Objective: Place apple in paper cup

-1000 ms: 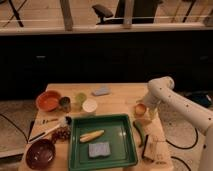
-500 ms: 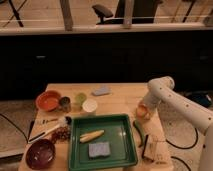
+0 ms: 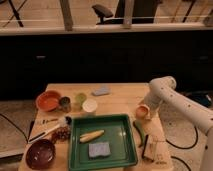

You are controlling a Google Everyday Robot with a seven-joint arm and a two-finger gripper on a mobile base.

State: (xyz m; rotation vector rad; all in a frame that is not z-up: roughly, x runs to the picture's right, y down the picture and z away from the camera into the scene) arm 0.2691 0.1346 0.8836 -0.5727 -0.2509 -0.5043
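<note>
My gripper (image 3: 144, 109) is down at the apple (image 3: 142, 114), close to the right edge of the table (image 3: 120, 97), about halfway between the back and front edges. From this camera I cannot tell how the jaws stand. The gripper's end and the apple run together, so it may be pinching the fruit or only resting over it. The apple sits low, at or just above the tabletop.

The arm (image 3: 167, 89) comes in from the lower right, outside the table's right edge. It rises to a bent joint above that edge, then turns down and inward, so the wrist drops onto the apple from above and behind.

The paper cup (image 3: 89, 105) stands upright, well apart from the apple, left of the table's middle. It is just behind the back rim of the tray (image 3: 100, 118). A green cup (image 3: 80, 98) is just beside it to the left, then a dark cup (image 3: 64, 103), and an orange bowl (image 3: 48, 100) nearer the left edge.
</note>
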